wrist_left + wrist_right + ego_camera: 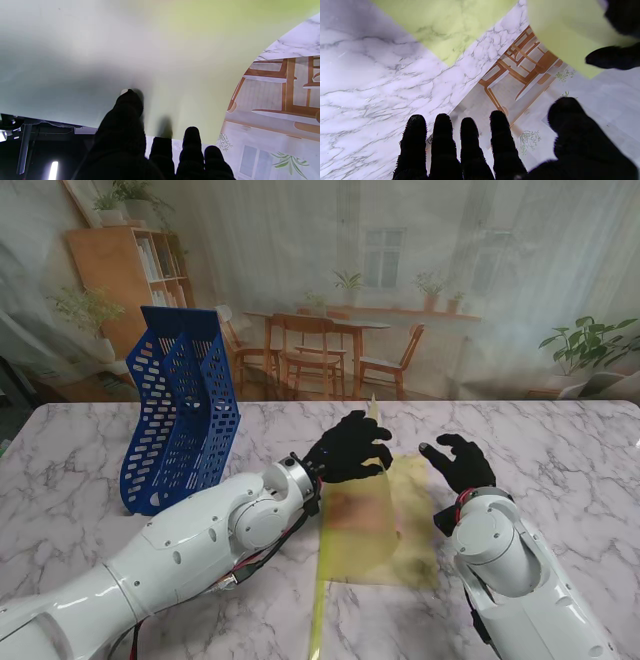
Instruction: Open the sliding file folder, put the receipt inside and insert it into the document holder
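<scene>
No brand, label or writing can be read in any of the three views.

In the stand view the yellow translucent file folder [385,525] lies on the marble table [80,470], with its upper sheet lifted on edge along the side nearest the left hand [347,450]. That black-gloved hand is open at the raised sheet, fingertips touching its side. A brownish patch, probably the receipt [352,510], shows through the folder just nearer the robot than this hand; its print cannot be made out.

The right hand [460,465] hovers beside the folder's far right corner, fingers spread and holding nothing. The blue perforated document holder [180,410] stands upright well to the left of the left hand, apart from the folder.

The left wrist view adds what the stand view cannot give: the lifted sheet [160,57] fills most of the picture as a pale yellow-green curve, and the thumb [128,105] presses flat against it with the other fingertips just beside its edge. The holder and the receipt do not appear there.

The right wrist view shows the right hand's four fingers [442,140] straight and side by side and the thumb held wide, all clear of the table. Beyond them lies a corner of the flat sheet [440,27], with the raised sheet apart from it and the left hand's dark fingertips [610,58] on it.
</scene>
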`<state>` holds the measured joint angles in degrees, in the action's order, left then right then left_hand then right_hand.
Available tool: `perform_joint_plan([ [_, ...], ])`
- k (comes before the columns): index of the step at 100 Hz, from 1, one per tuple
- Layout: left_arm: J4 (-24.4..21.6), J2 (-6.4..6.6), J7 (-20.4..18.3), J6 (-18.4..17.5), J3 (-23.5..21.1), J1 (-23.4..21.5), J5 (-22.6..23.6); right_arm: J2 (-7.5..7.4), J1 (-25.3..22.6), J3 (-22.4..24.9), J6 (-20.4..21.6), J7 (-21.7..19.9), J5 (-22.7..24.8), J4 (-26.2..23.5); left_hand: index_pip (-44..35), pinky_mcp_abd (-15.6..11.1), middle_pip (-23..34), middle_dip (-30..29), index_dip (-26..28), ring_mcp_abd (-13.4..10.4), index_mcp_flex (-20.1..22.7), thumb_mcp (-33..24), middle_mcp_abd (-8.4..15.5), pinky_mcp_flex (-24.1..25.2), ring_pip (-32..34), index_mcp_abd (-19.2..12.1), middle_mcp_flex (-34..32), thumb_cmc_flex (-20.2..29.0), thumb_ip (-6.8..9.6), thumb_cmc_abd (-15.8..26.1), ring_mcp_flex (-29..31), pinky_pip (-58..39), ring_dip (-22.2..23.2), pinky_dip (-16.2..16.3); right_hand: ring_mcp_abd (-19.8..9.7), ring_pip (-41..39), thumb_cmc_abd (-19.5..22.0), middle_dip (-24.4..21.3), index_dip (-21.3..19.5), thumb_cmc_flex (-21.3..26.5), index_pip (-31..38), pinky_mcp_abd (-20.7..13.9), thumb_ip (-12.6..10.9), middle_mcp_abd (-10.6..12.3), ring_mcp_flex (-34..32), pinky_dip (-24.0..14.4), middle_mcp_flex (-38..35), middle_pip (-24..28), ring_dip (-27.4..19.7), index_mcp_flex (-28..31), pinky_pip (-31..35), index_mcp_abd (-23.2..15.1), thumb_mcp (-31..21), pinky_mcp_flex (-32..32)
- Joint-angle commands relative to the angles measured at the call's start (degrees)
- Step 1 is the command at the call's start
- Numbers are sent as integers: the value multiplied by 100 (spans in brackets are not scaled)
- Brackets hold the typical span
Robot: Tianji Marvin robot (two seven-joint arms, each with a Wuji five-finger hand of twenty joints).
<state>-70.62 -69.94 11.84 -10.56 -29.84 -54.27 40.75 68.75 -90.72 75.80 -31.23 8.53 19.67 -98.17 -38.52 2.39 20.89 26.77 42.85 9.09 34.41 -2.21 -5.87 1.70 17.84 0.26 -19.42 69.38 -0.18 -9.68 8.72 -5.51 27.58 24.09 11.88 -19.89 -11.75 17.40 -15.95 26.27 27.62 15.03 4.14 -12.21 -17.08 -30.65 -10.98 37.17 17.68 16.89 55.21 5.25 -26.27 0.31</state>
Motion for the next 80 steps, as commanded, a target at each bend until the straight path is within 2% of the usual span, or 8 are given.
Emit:
perform_joint_plan([
  [1, -109, 45, -56, -36, -43, -14, 58, -62, -38, 77, -35, -100, -46, 62, -399, 58, 76, 23, 214, -164, 317, 32, -46, 56, -20, 296, -54, 179, -40, 339, 65, -25, -54, 90, 100, 491, 218, -135, -24, -255, -45, 88, 123, 144, 88, 119, 131, -356, -244, -367, -359, -28, 254, -96],
  [17, -315, 133, -61, -126, -225, -119, 193, -60, -67, 194, -102, -205, -275, 164, -377, 56, 73, 22, 228, -166, 310, 41, -51, 60, -20, 278, -57, 176, -37, 349, 64, -23, -54, 89, 393, 903, 367, -247, 68, -461, -181, 260, 115, 65, -117, 60, 119, -711, -414, -728, -623, 66, 771, 9],
  [26, -419, 178, -66, -175, -325, -170, 273, -59, -48, 206, -138, -248, -359, 247, -376, 60, 73, 22, 235, -165, 317, 44, -46, 55, -17, 270, -63, 177, -36, 348, 72, -26, -52, 90, 354, 949, 424, -292, 91, -570, -236, 262, 123, 40, -146, 47, 149, -824, -417, -852, -633, 83, 904, 12],
  [30, -465, 195, -76, -190, -368, -192, 294, -62, -28, 201, -171, -273, -370, 285, -371, 59, 69, 21, 235, -167, 315, 42, -47, 56, -20, 270, -59, 179, -34, 354, 69, -26, -53, 90, 291, 1046, 559, -288, 109, -383, -289, 232, 52, 40, -149, -7, 133, -922, -316, -893, -699, 93, 1357, -2],
  [42, -587, 240, -97, -239, -483, -236, 372, -63, 38, 182, -239, -316, -394, 410, -364, 61, 66, 19, 238, -163, 318, 51, -56, 55, -22, 271, -65, 173, -35, 350, 73, -26, -55, 90, 124, 1023, 680, -363, 103, -392, -341, 145, 41, 57, -33, -12, 132, -1077, -278, -966, -785, 81, 1523, -46],
  [56, -694, 269, -112, -266, -576, -282, 418, -18, 100, 160, -339, -199, -419, 551, -356, 64, 64, 18, 241, -163, 321, 49, -46, 58, -24, 270, -78, 179, -32, 348, 79, -24, -55, 90, 335, 957, 728, -351, 94, -393, -378, 219, 31, -8, -141, -67, 108, -1059, -244, -964, -753, 140, 1642, 71],
  [65, -716, 273, -106, -276, -596, -291, 433, 14, 123, 158, -453, -135, -476, 596, -349, 65, 61, 18, 244, -159, 319, 50, -50, 59, -24, 276, -77, 178, -31, 350, 81, -23, -55, 89, 536, 780, 768, -261, 89, -365, -445, 371, 2, -117, -398, -182, 116, -862, -181, -944, -563, 290, 1829, 277],
  [80, -714, 255, -56, -274, -597, -299, 413, 25, 170, 140, -649, -202, -600, 647, -345, 64, 59, 18, 249, -165, 320, 51, -49, 60, -28, 271, -72, 179, -30, 351, 77, -22, -56, 88, 828, -285, 898, -67, 151, -360, -556, 665, -53, -488, -1376, -324, -218, -330, 146, -922, 763, 652, 2182, 1014],
])
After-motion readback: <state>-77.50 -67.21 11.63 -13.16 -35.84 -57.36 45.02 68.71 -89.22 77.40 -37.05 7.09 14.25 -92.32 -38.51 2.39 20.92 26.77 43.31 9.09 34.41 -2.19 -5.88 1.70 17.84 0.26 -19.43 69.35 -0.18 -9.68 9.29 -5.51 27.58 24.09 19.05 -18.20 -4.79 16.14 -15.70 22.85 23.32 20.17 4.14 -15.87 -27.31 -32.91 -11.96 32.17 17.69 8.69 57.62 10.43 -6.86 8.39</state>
